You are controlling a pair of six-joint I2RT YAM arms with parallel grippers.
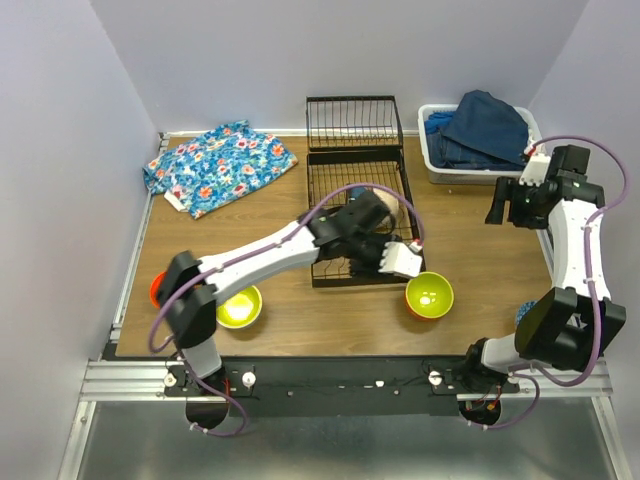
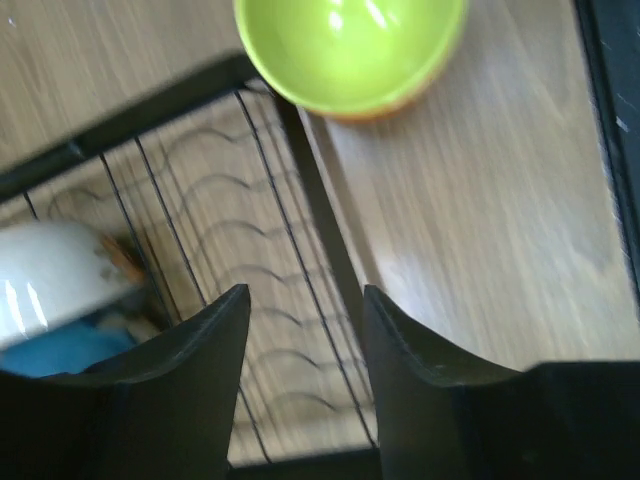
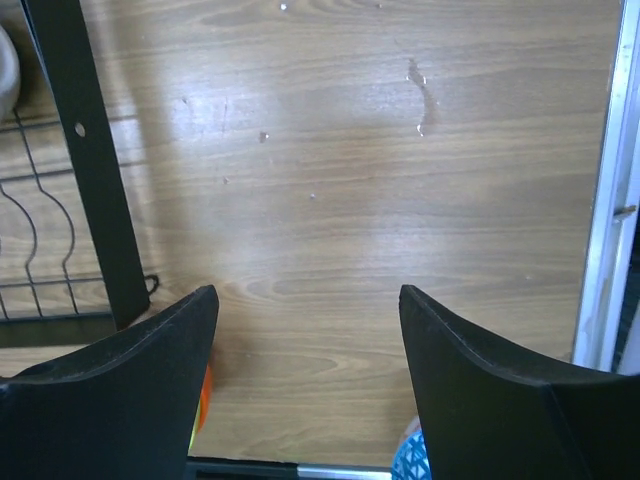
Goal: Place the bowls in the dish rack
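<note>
Dish rack [image 1: 340,175] on brown wooden table [image 1: 480,260], pale lilac walls [image 1: 300,50]

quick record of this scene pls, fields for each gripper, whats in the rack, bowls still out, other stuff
left gripper: open, empty, over the dish rack
right gripper: open, empty, over the table
in rack: white bowl
outside rack: orange-lime bowl, yellow-green bowl, red-orange bowl
other: floral cloth, white bin of blue clothes
</note>
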